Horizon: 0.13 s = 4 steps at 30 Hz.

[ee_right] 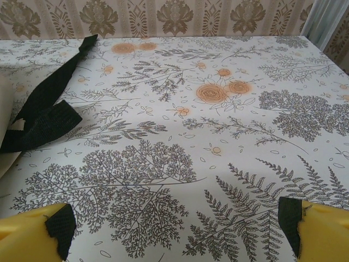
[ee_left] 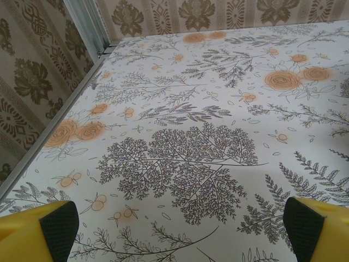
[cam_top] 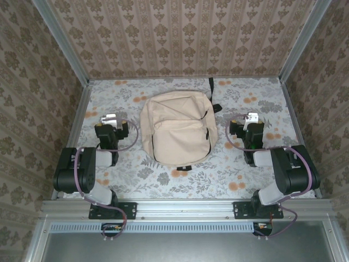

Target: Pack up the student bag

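Observation:
The student bag (cam_top: 175, 126) is a large beige backpack lying flat in the middle of the floral table, its dark zippers shut and a black strap (cam_top: 211, 85) trailing off its far side. Left of the bag, my left gripper (cam_top: 110, 118) rests folded back and apart from it. In the left wrist view the left gripper (ee_left: 180, 229) is open, with bare cloth between its yellow fingers (ee_left: 46, 229). To the bag's right sits my right gripper (cam_top: 251, 118). The right gripper (ee_right: 177, 229) is open over bare cloth; the black strap (ee_right: 46, 117) and a beige edge of the bag (ee_right: 5, 90) lie at that view's left.
The floral tablecloth (cam_top: 218, 169) covers the whole work surface. Patterned walls with metal frame posts (cam_top: 65, 49) close in the left, back and right sides. A metal rail (cam_top: 185, 207) holds both arm bases at the near edge.

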### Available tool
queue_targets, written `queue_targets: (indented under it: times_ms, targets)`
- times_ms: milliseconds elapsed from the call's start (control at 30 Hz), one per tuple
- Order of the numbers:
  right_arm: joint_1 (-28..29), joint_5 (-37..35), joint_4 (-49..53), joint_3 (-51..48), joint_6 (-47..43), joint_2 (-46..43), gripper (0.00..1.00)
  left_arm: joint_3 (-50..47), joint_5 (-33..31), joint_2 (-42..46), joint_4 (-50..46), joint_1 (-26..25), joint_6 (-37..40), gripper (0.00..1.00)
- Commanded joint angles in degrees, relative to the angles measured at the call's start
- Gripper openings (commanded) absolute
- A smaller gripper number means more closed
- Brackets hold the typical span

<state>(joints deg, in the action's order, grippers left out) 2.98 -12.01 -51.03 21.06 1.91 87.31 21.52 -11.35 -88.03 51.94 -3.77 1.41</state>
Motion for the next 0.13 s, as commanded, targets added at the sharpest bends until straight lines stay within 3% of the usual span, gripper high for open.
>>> queue_targets:
  times_ms: [0, 100]
  targets:
    - [-0.2, -0.8, 0.0, 1.4, 1.2, 0.5, 1.00, 0.8, 0.2, -0.4, -0.7, 0.0, 1.2, 1.00]
    - [-0.2, -0.8, -0.2, 1.2, 1.1, 0.4, 1.00, 0.7, 0.4, -0.3, -0.6, 0.1, 1.1, 1.00]
